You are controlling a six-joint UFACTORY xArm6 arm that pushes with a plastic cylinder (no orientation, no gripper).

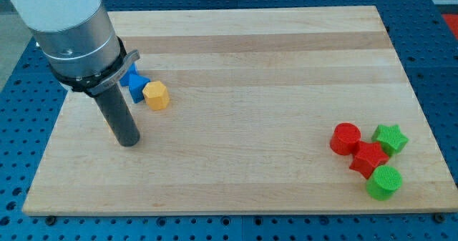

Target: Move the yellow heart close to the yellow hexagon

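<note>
The yellow hexagon (155, 95) lies on the wooden board (250, 69) at the view's left. The yellow heart does not show; the thick dark rod and its grey collar cover the spot where it lay. My tip (129, 142) rests on the board below and a little left of the hexagon, a short gap away. Two blue blocks (135, 84) sit just up-left of the hexagon, touching it, partly hidden by the collar.
At the view's lower right a cluster holds a red cylinder (346, 138), a red star (369, 159), a green star (391, 138) and a green cylinder (384, 182). The board's left edge is well to the left of my tip.
</note>
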